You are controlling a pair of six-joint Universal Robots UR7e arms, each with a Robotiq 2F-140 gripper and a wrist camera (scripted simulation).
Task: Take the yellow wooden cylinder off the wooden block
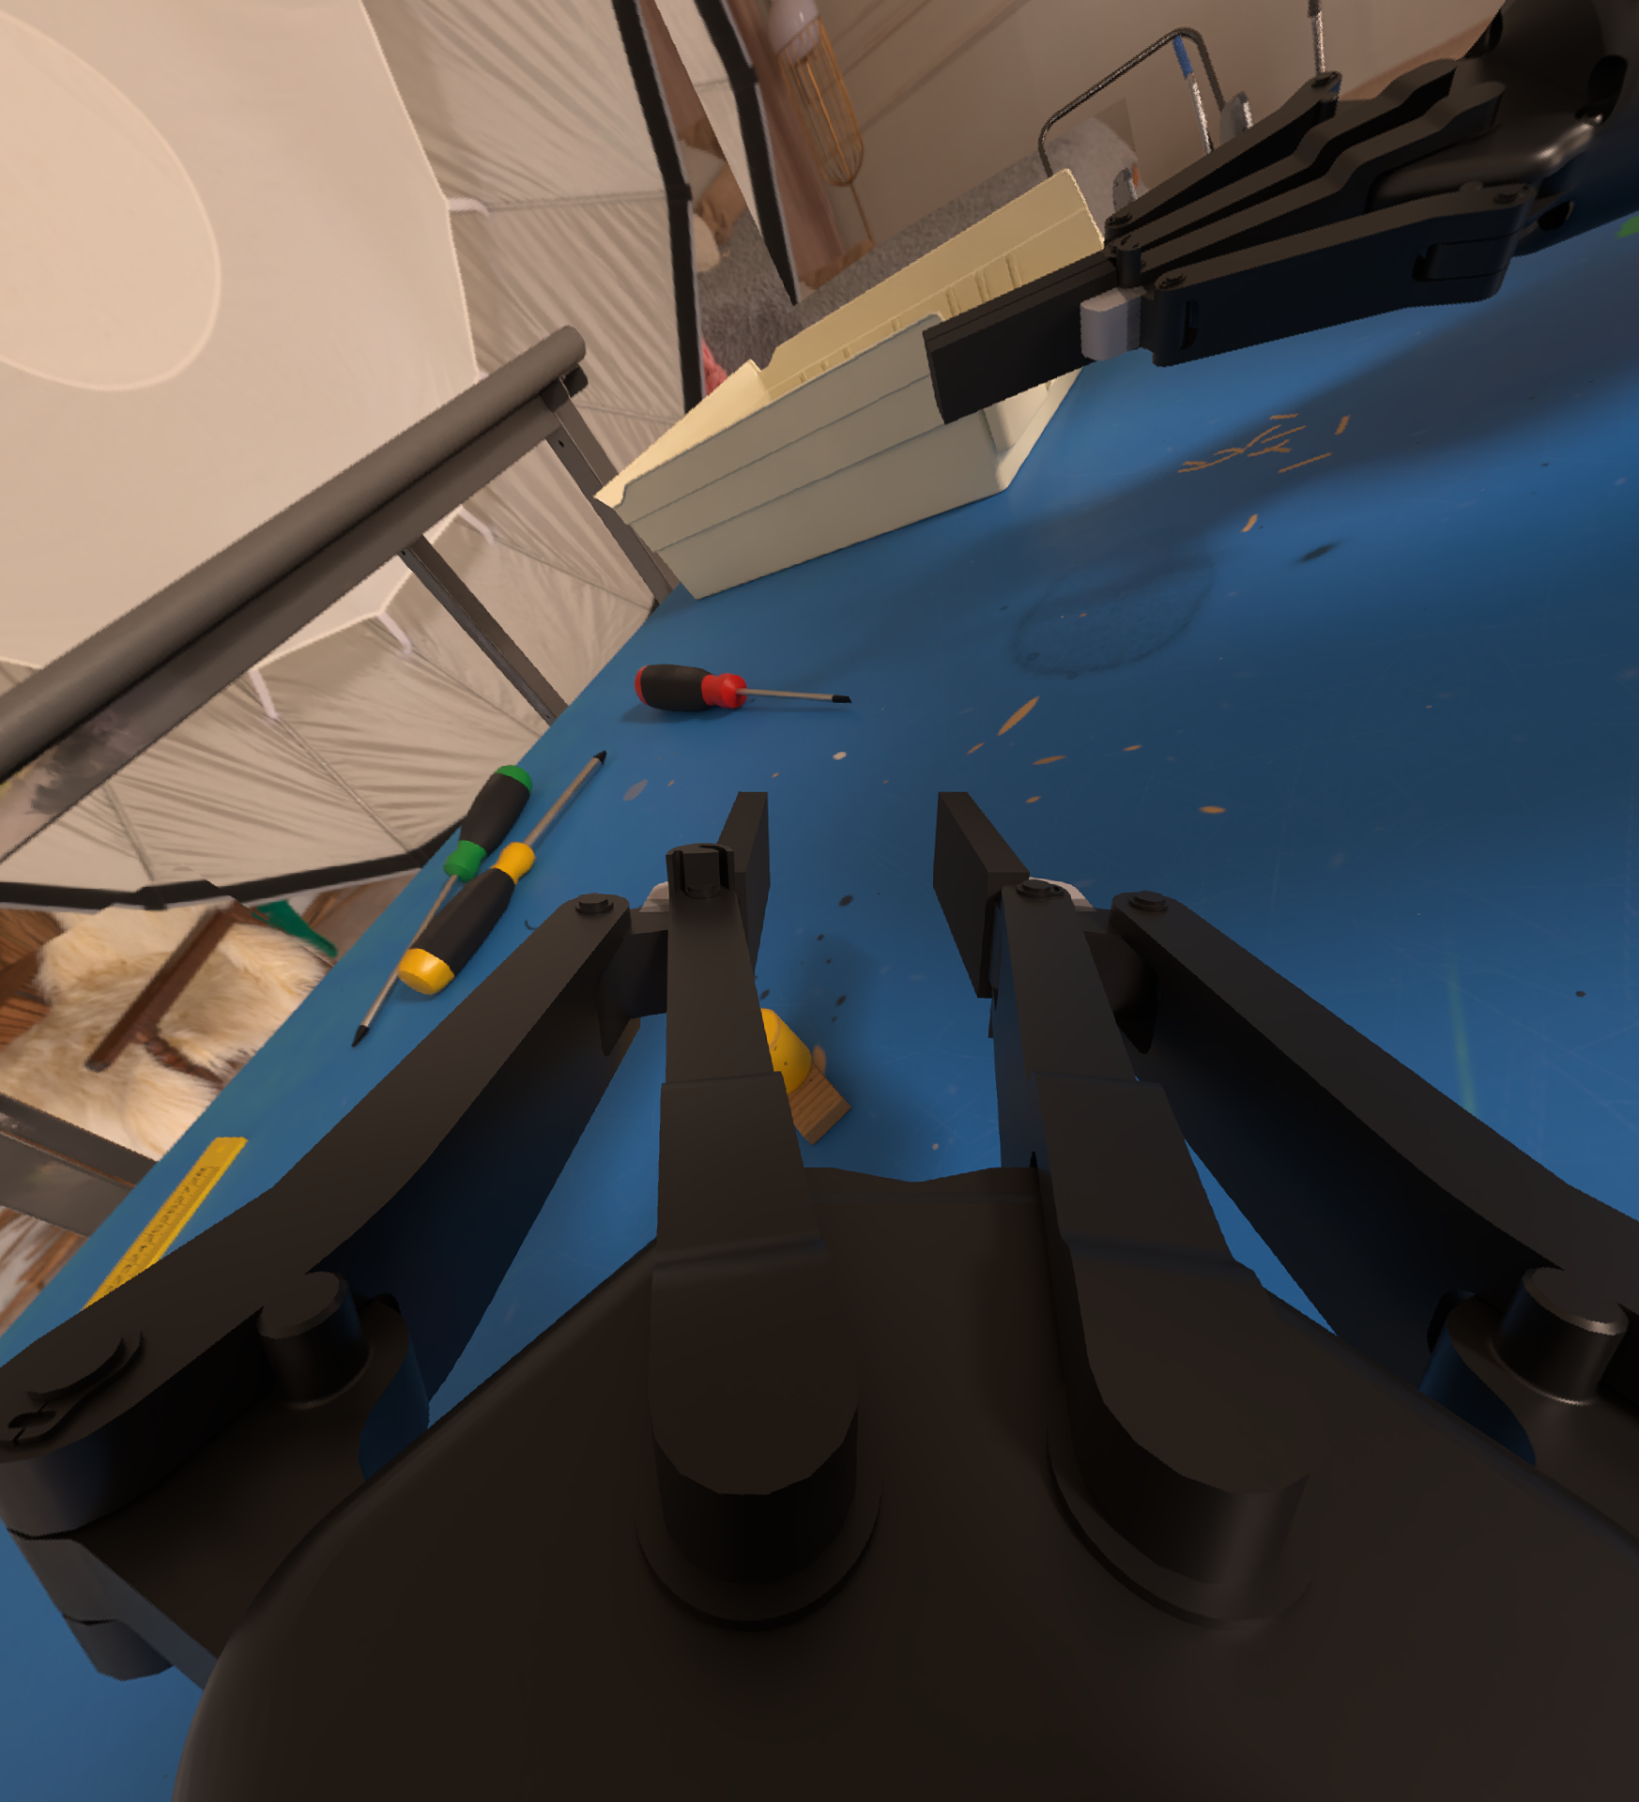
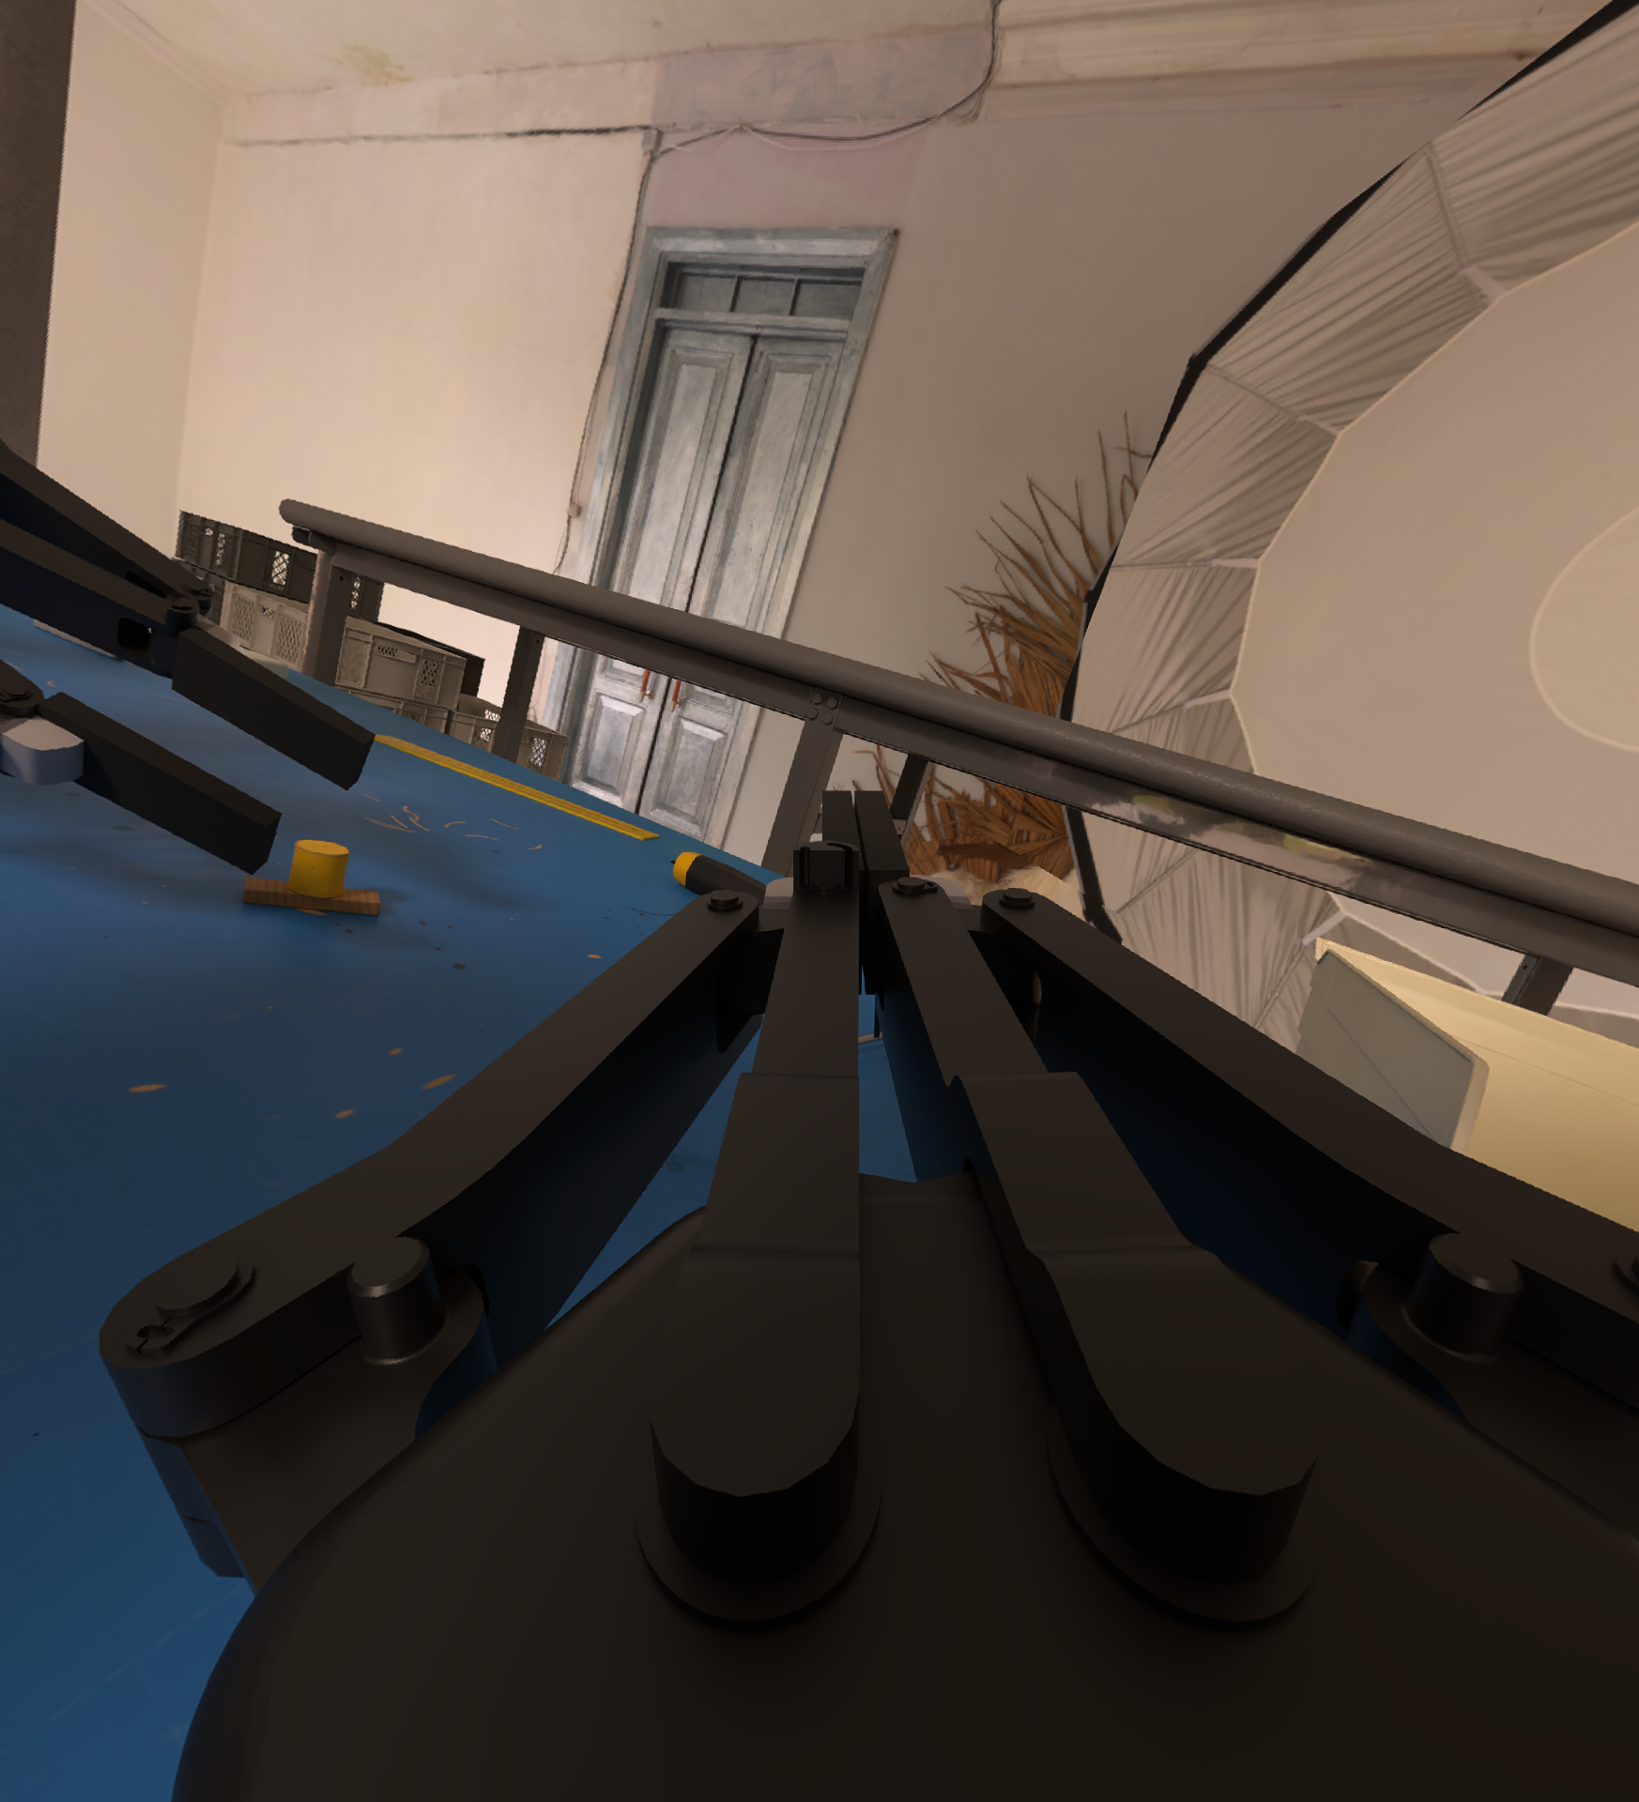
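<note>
Left pincer (image 1: 850, 829): half open, empty, above yellow wooden cylinder (image 2: 318, 868), upright on wooden block (image 2: 311, 897) near counter (image 1: 1284, 780) edge. Lower squarely, straddle, close gently. Right pincer (image 2: 853, 829): closed, empty.

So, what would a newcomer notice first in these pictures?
Probably the yellow cylinder, upright on the thin wooden block on the blue table, with the left gripper open just above it. Next, three screwdrivers near the table's edge, and the shut right gripper.

Blue table (image 1: 1284, 780); screwdrivers (image 1: 699, 686), cream box (image 1: 825, 478), wooden block (image 2: 311, 898).
</note>
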